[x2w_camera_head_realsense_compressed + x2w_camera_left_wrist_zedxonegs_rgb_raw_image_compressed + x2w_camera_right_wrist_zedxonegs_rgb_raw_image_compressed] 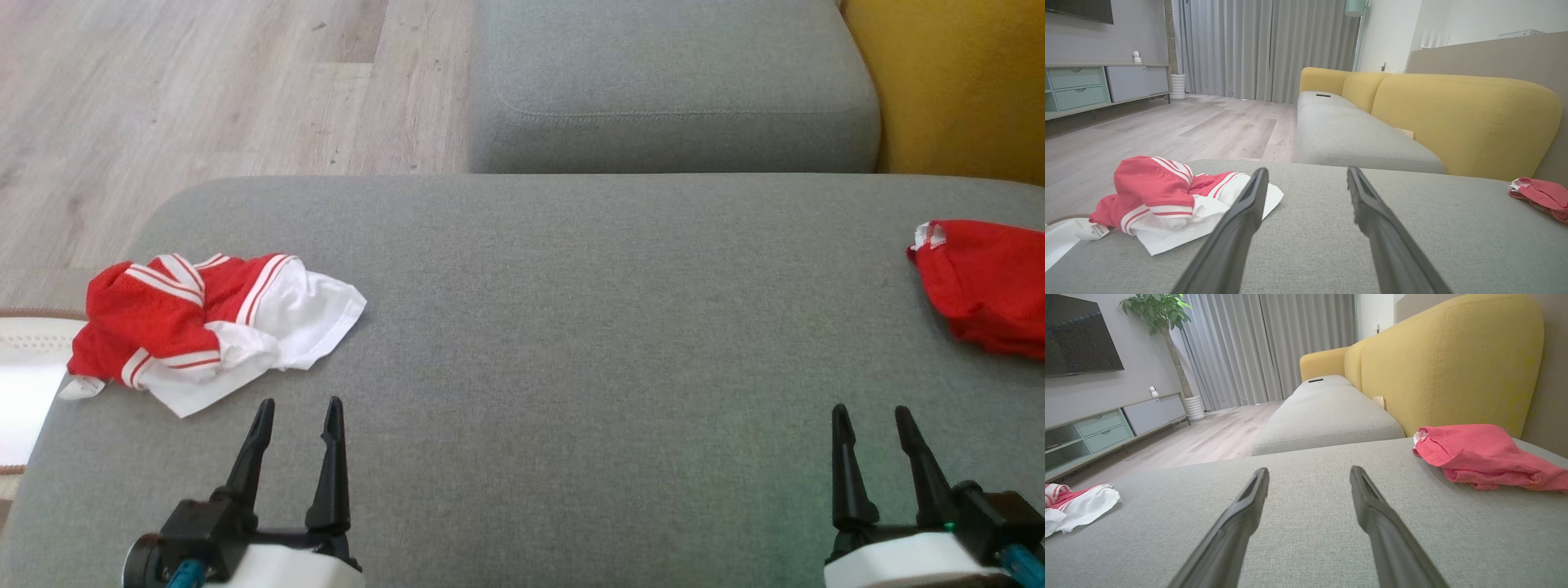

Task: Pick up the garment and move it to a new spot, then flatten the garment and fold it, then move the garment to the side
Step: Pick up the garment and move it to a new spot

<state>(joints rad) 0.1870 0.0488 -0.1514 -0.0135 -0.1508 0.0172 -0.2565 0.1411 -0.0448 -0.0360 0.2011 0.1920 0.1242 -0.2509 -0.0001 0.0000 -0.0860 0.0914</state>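
Lying crumpled at the left end of the grey sofa cushion (571, 327): one red-and-white garment (212, 327), just ahead of the left pincer (298, 408) and clear of it. Left pincer: jaws apart, empty, over the cushion's near edge. Right pincer (871, 412): jaws apart, empty, likewise. One plain red garment (988, 282), bunched, at the cushion's right edge, near the yellow backrest (947, 82).

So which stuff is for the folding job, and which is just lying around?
For the job: red-and-white garment, probably; left gripper and right gripper, both open; grey cushion.
Lying about: red garment, yellow backrest, plant.
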